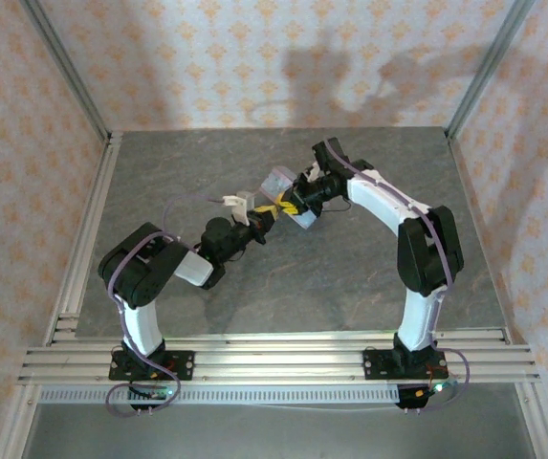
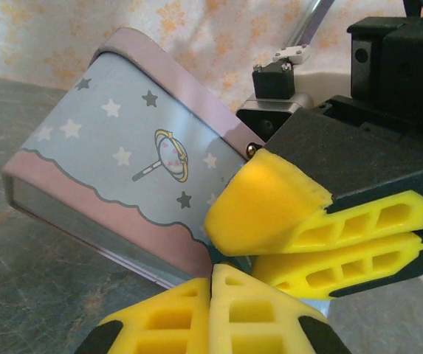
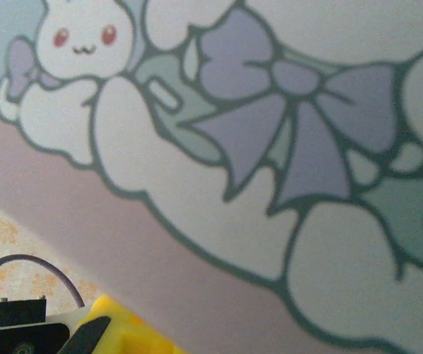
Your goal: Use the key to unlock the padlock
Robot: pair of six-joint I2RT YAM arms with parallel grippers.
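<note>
my left jaws are pressed together. in the left wrist view the 2 yellow fingers of my left gripper [image 2: 211, 279] meet along a thin seam at the bottom edge. whether anything thin is caught in that seam i cannot tell. from above, my left gripper [image 1: 268, 212] reaches in from the left over the middle of the grey table [image 1: 178, 172], its tips right at the tin [image 1: 278, 182].

the tin [image 2: 122, 147] stands tilted, one corner raised. it is pale blue with stars and a small wand drawing, and has a pink scalloped band along its lower edge. in the right wrist view the tin [image 3: 270, 147] is very close and blurred, showing a white bunny [image 3: 82, 40] and a lilac bow [image 3: 285, 125]. a bit of yellow finger [image 3: 119, 324] pokes in at the lower left.

my right gripper [image 1: 295, 202] comes in from the right. in the left wrist view my right gripper [image 2: 237, 247] has its 2 fingers lying close together, tips against the tin's lower edge. what they pinch i cannot tell.

a small dark teal patch [image 2: 224, 259] sits where both sets of tips and the tin meet. it may be the padlock, but i cannot tell. where the key lies i cannot tell either.
</note>
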